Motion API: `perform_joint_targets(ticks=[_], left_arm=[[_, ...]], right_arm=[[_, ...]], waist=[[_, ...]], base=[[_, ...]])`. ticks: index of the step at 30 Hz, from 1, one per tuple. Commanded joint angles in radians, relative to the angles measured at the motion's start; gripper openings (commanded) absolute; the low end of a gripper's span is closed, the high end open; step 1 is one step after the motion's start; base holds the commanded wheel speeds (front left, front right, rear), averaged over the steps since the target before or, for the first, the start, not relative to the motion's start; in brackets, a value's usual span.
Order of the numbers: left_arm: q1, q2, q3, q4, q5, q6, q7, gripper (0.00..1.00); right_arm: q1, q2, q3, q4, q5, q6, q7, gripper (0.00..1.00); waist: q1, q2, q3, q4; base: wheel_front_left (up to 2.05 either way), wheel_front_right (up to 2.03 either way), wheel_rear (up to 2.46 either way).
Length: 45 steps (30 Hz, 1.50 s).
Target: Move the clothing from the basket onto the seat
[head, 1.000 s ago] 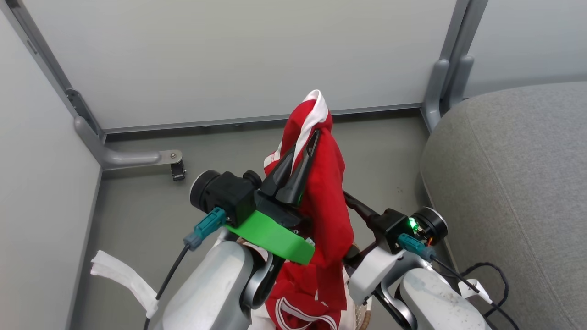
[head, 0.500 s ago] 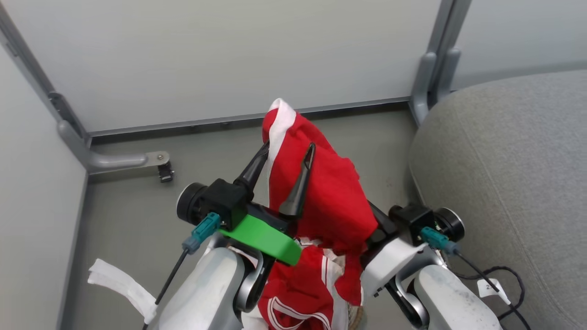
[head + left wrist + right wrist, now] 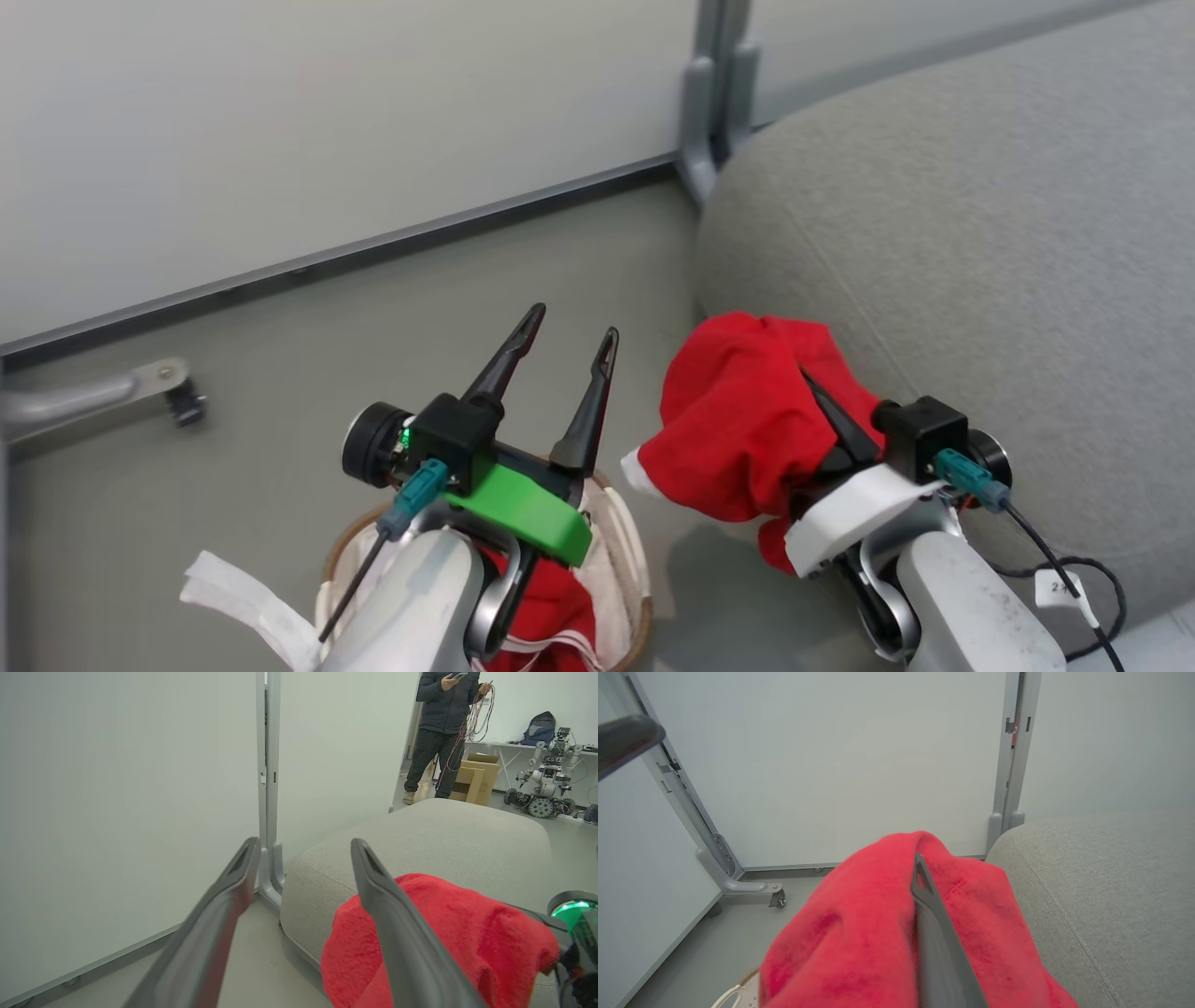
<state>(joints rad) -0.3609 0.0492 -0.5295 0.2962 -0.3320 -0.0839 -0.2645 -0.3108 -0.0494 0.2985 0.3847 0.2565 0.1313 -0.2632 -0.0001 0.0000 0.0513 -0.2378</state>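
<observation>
A piece of red clothing (image 3: pixel 738 420) hangs bunched over my right gripper (image 3: pixel 810 381), which is shut on it, just off the front edge of the grey seat (image 3: pixel 980 233). In the right wrist view, the clothing (image 3: pixel 859 933) drapes over one dark finger (image 3: pixel 927 905), and the seat (image 3: pixel 1111 882) lies to the right. My left gripper (image 3: pixel 572 325) stands open with nothing between its fingers, above the basket (image 3: pixel 635 551). More red clothing (image 3: pixel 551 607) lies in the basket. In the left wrist view, my left gripper (image 3: pixel 303 847) points at the seat (image 3: pixel 444 830), with the clothing (image 3: pixel 444 924) at lower right.
Pale wall panels on grey posts (image 3: pixel 714 103) close off the back, with a castor foot (image 3: pixel 177 397) on the floor at left. A white cloth strip (image 3: pixel 243 588) hangs at lower left and a black cable (image 3: pixel 1074 569) at lower right. A person (image 3: pixel 439 732) stands beyond the seat.
My left gripper opened and let go of the red clothing. My right gripper shut on it and carried it right to the seat's edge. The camera turned right.
</observation>
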Motion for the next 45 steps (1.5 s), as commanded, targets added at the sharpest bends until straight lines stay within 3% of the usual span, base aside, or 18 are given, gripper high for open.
perform_joint_targets(ticks=[1, 8, 14, 19, 38, 45], left_arm=[[0.015, 0.004, -0.004, 0.004, 0.016, -0.008, 0.000, 1.00], [0.044, 0.004, 0.004, 0.013, 0.052, -0.022, 0.000, 1.00], [0.037, 0.005, -0.011, 0.011, 0.048, -0.031, 0.000, 1.00], [0.029, 0.005, -0.009, 0.029, 0.068, -0.036, 0.000, 1.00], [-0.101, 0.019, -0.013, 0.053, 0.135, -0.048, 0.000, 1.00], [-0.173, 0.028, -0.041, 0.034, 0.139, -0.048, 0.000, 1.00]], right_arm=[[0.024, -0.003, -0.014, -0.002, 0.006, -0.001, -0.002, 0.00], [0.063, -0.003, -0.059, -0.005, 0.021, -0.001, -0.002, 0.00], [0.080, -0.002, -0.109, 0.014, 0.008, -0.001, -0.002, 0.00], [-0.018, -0.030, -0.123, 0.044, -0.026, -0.001, -0.002, 0.00], [-0.649, -0.362, -0.252, 0.338, -0.141, -0.001, -0.002, 0.00], [-0.763, -0.448, -0.400, 0.444, -0.190, -0.001, -0.002, 0.00]], waist=[[0.0001, 0.0000, 0.050, -0.138], [0.0001, 0.0000, 0.058, -0.266], [0.0001, 0.0000, 0.088, -0.287], [0.0001, 0.0000, 0.136, -0.287], [0.0001, 0.0000, 0.427, -0.058], [0.0001, 0.0000, 0.532, 0.027]], base=[[0.00, 0.00, 0.00], [0.00, 0.00, 0.00], [0.00, 0.00, 0.00], [0.00, 0.00, 0.00], [0.00, 0.00, 0.00], [0.00, 0.00, 0.00]])
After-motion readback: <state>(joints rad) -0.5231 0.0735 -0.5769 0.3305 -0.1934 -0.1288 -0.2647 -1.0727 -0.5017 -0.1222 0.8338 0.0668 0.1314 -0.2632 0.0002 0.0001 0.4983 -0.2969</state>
